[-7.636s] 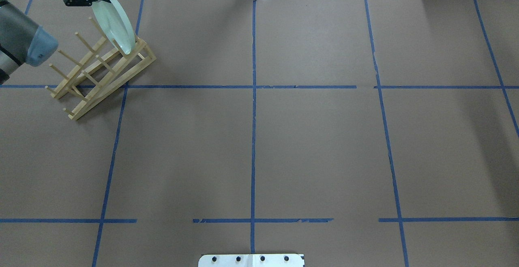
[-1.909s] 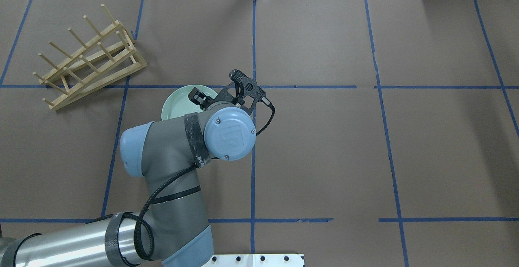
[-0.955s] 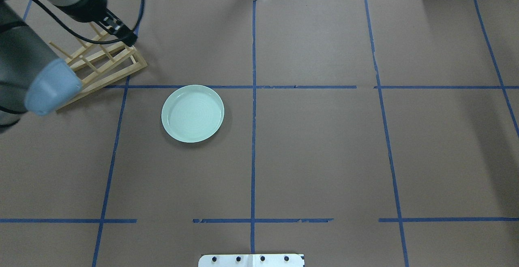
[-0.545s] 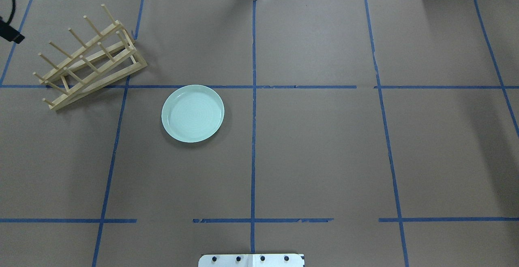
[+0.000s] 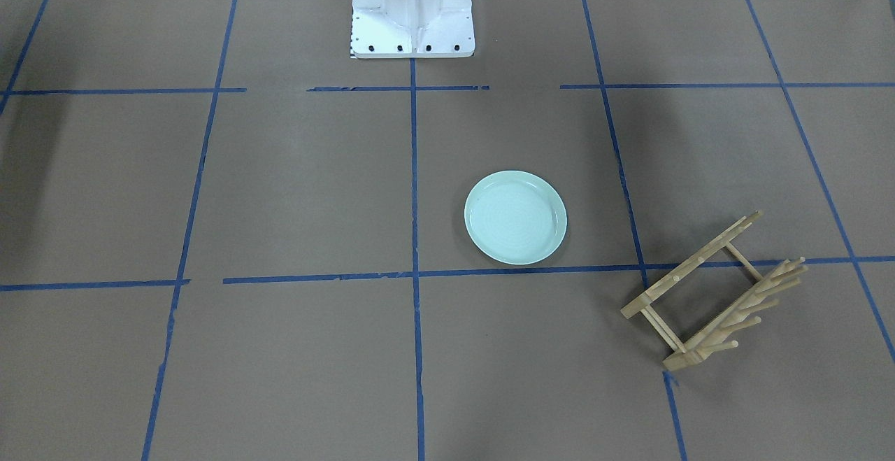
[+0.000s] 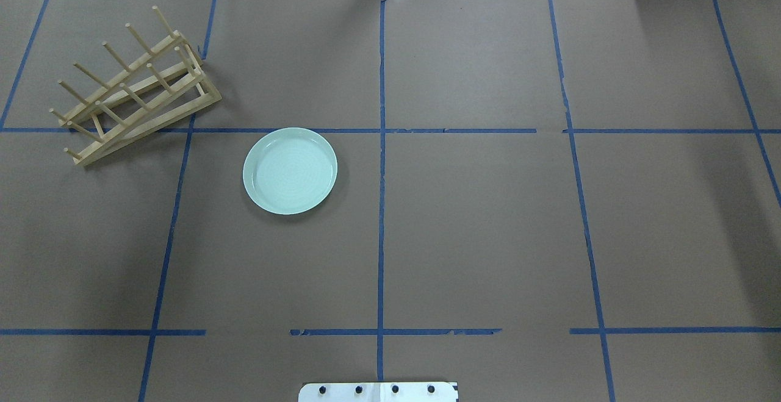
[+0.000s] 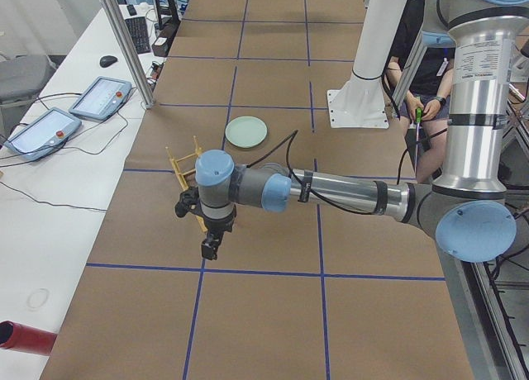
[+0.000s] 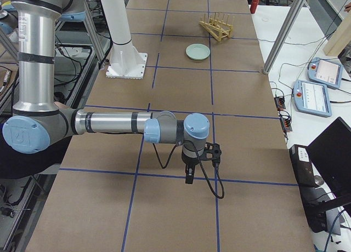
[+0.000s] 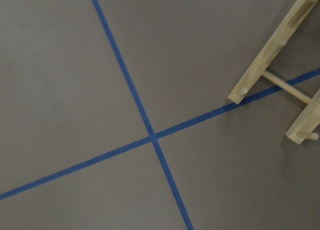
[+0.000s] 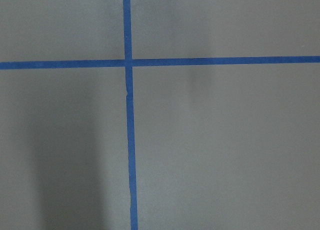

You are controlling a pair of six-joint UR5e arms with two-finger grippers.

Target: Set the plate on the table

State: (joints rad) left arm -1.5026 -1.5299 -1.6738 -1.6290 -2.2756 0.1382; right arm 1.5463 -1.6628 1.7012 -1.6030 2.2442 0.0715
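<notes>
Plate work looks finished, as far as I can judge. The plate (image 6: 290,171) lies flat and right way up on the bench (image 6: 488,237), inside one taped rectangle. Its far rim sits at, or just beside, a blue tape line (image 6: 219,130). Nothing touches it, and the wooden rack (image 6: 137,85) stands apart from it with bare pegs. I see no step left for the plate itself; at most my arms need parking.

My left jaws hang above the bench close to the rack's near end, well apart from the plate. My right jaws hang over a tape crossing towards the other end of the bench, farther off again. Neither pair has hold of the plate.

Both pairs are wide open. Each shows in one side view only, small and dark against the paper. My left wrist camera gives only a tape crossing and a corner of the rack (image 9: 267,57), with none of my fingers in it. My right wrist camera gives tape and brown paper alone.

Both arms are outside the overhead and front views, which show only the white base (image 5: 412,6). In the left side view my own wrist covers part of the rack (image 7: 183,161). The plate's underside is hidden, so I judge its contact with the bench from how level it looks.
</notes>
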